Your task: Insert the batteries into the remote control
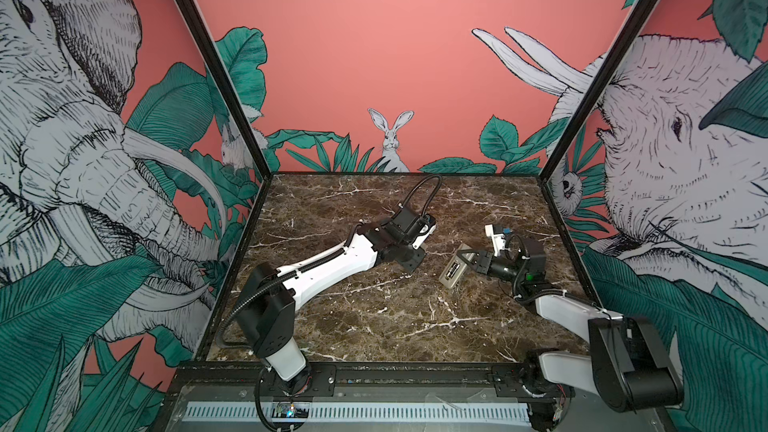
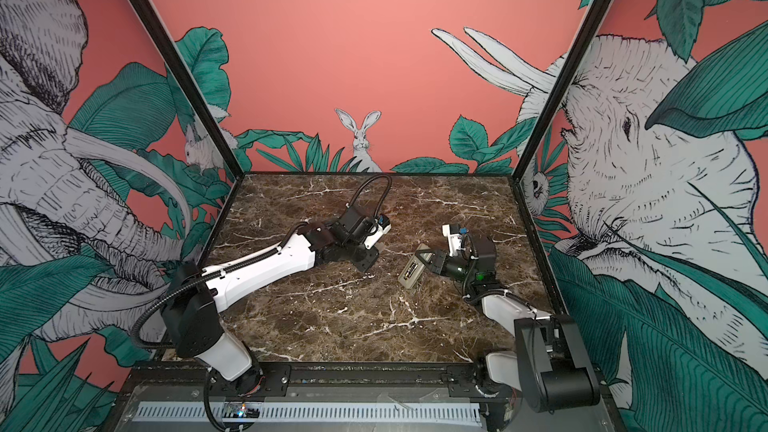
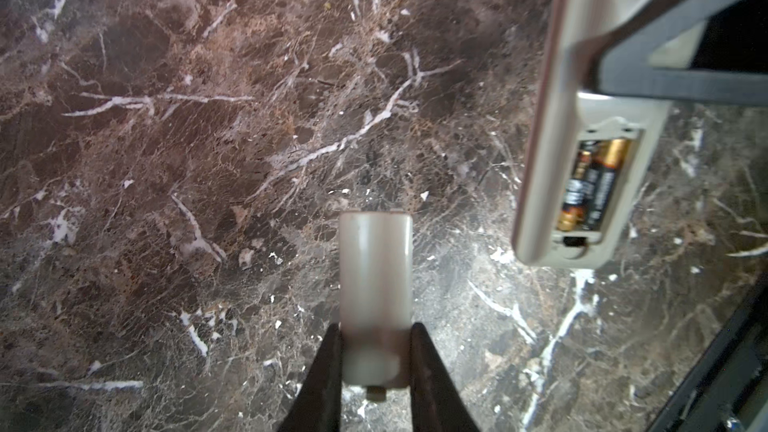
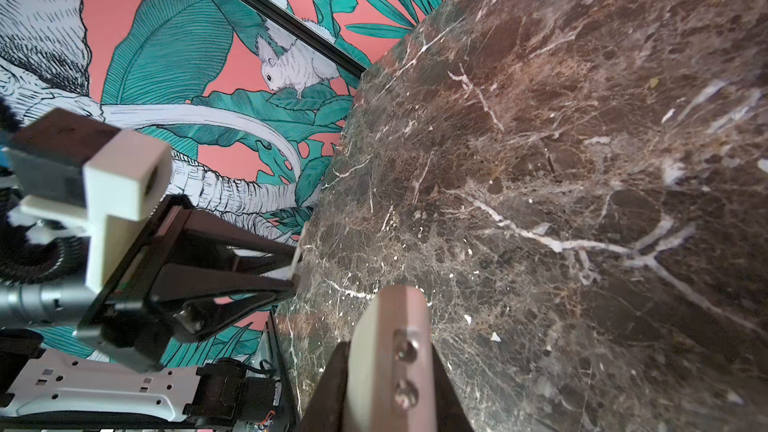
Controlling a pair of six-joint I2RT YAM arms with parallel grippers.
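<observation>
My right gripper (image 1: 467, 259) (image 4: 388, 353) is shut on one end of the remote control (image 1: 448, 282) (image 2: 405, 282) (image 3: 552, 168) (image 4: 374, 326). The remote is turned grey-beige back up and tilted over the marble. Its recess is uncovered, and two dark batteries (image 3: 594, 184) with copper ends lie side by side in it. My left gripper (image 1: 409, 260) (image 3: 375, 328) (image 4: 293, 270) hangs a short way to the remote's left, apart from it. It is shut on a small flat grey cover plate (image 3: 376, 276) (image 4: 298, 257). The arm hides most of the plate in both top views.
The brown marble table (image 1: 374, 317) carries no other loose objects. Printed walls close in the left, back and right sides, with black frame posts (image 1: 220, 76) at the corners. A black rail (image 1: 374, 371) runs along the front edge.
</observation>
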